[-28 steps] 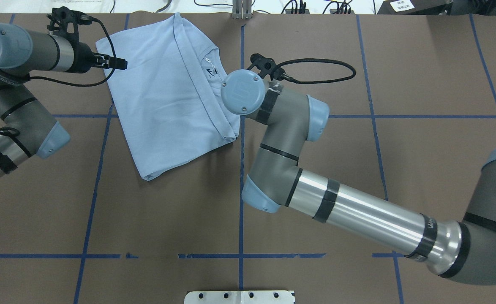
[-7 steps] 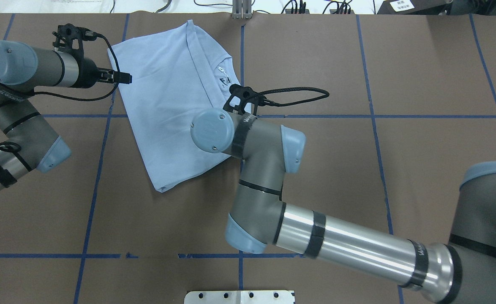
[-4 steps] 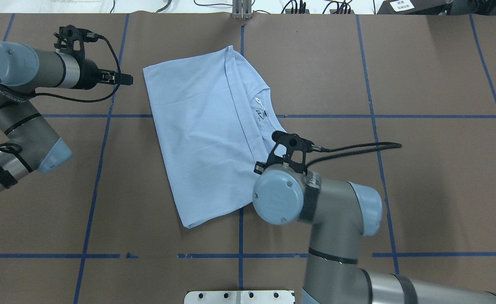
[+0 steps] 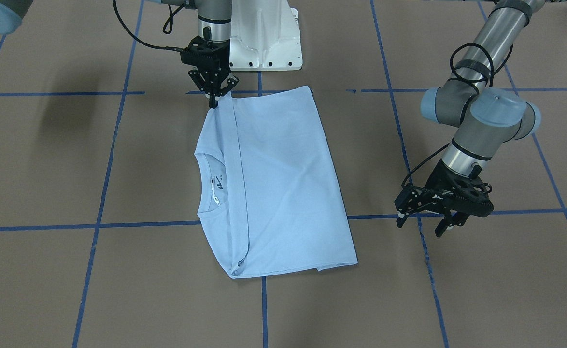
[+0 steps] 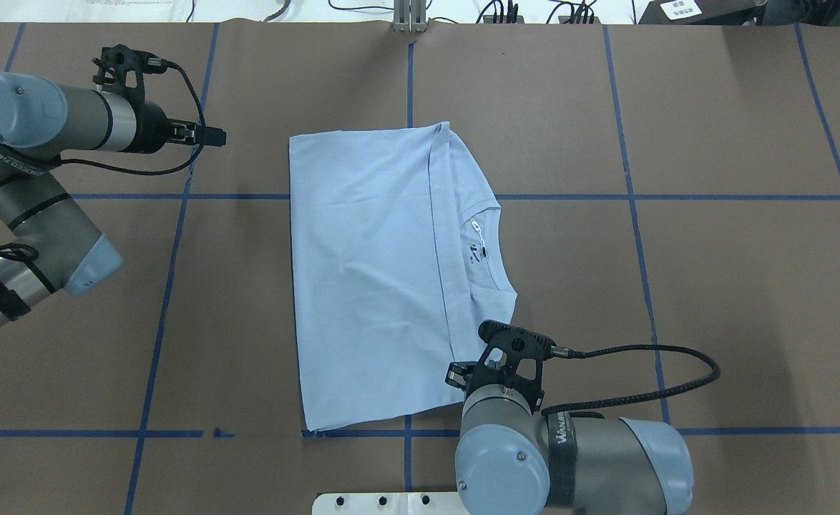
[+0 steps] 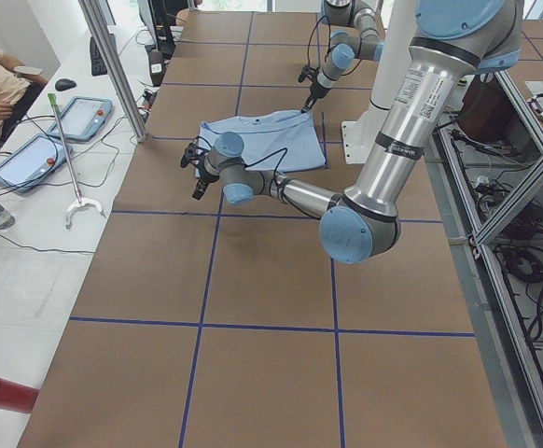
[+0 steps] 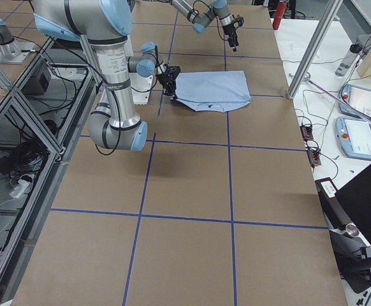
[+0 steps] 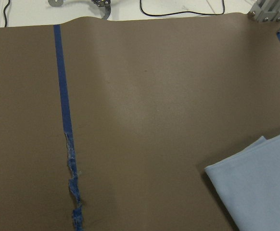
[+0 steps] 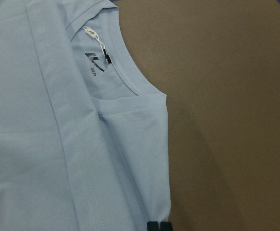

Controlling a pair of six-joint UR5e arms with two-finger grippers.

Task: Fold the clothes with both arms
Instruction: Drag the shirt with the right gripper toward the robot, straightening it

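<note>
Your right gripper point(image 4: 212, 98) has its two fingers pressed together on a corner of the light blue T-shirt point(image 4: 283, 183), the corner on the collar side that lies nearest the white pedestal base point(image 4: 264, 43). In the right wrist view you see only the dark fingertips point(image 9: 153, 226) at the bottom edge. They sit side by side right at the cloth's edge, so the pinch looks real, though how much fabric is caught cannot be told from there. In the front-facing view the cloth at that corner is drawn to a narrow point under the gripper.

From that corner the shirt spreads away from the robot's base and lies flat on the brown table point(image 4: 71, 159), near its middle. It is folded lengthwise: a stitched hem runs as a straight band along the shirt, just beside the collar point(image 4: 205, 181). The ribbed collar faces the robot's right side, and inside it you can make out the dark neck label point(image 9: 97, 57) with a small white tag next to it. The far edge of the shirt rests close to a blue tape line point(image 4: 134, 224) that crosses the table.

Your left gripper point(image 4: 421, 223) is spread, with nothing between its fingers. It hangs over bare table on the shirt's other side, well apart from the cloth. Its wrist camera looks down on brown surface with a frayed strip of blue tape point(image 8: 65, 125), and only one corner of the shirt shows at the lower right.
</note>
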